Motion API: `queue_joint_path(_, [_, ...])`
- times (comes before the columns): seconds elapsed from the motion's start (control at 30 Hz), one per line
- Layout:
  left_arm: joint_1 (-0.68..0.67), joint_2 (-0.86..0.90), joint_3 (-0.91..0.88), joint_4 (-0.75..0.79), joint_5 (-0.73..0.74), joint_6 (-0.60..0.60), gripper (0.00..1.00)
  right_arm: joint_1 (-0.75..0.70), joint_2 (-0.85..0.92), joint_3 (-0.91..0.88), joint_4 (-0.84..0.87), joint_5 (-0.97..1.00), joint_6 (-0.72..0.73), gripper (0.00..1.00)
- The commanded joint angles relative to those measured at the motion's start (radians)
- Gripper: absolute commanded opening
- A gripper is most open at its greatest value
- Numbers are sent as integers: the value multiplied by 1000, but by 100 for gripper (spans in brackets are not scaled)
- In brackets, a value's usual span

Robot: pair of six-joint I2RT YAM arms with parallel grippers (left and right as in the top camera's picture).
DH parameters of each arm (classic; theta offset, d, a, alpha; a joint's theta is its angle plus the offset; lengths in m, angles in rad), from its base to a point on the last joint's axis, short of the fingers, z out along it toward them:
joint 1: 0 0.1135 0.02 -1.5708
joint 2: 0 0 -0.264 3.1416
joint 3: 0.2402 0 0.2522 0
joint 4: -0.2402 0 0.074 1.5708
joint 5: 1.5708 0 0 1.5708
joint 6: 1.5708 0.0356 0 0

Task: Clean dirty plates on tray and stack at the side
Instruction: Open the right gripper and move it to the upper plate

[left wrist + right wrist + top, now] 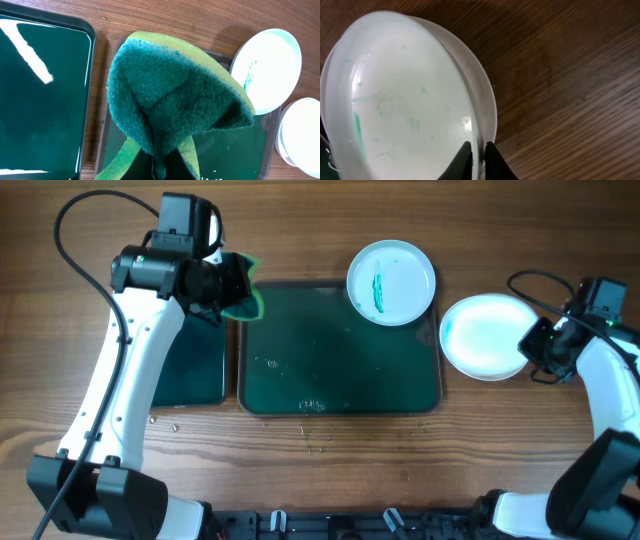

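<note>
My left tool (162, 169) is clamped shut on a folded cloth (175, 100), yellow-green on one side and teal on the other. It holds the cloth over the far left corner of the large dark green rectangular tray (340, 370), which lies in the middle of the brown wooden counter (330, 470). One round white plate with a teal streak at its middle (391, 282) sits at the tray's far right corner, its edge reaching out over the rim. Just right of the tray, two more white plates are stacked on the counter. The top plate (400, 95) shows faint green smudges, and the lower plate (489, 107) peeks out beneath it. My right tool (478, 160) is narrow, one finger on each side of the top plate's rim; I cannot tell whether it presses. A smaller green tray (195, 370) lies left of the large one.
</note>
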Motion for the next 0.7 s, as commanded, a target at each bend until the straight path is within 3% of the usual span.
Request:
queue_joint_path(0.0, [3,10,-1,0,-10,12,4,3,29,1,13,-87,11,24])
queue_joint_path(0.1, [3,10,-1,1,-10,12,4,4,21,11,6,-156,-1,32])
queue_joint_path(0.17, [3,10,-1,1,-10,12,4,13,12,40,-8,-263,-82,35])
queue_joint_path(0.33, [3,10,-1,1,-11,12,4,103,-1,169,-87,-280,-152,41])
queue_joint_path(0.4, [3,10,-1,1,-14,12,4,183,-1,227,-82,-278,-168,56])
queue_joint_path(0.47, [3,10,-1,1,-14,12,4,251,11,266,-58,-266,-167,65])
queue_joint_path(0.67, [3,10,-1,1,-14,12,4,357,191,383,-18,-270,-147,67])
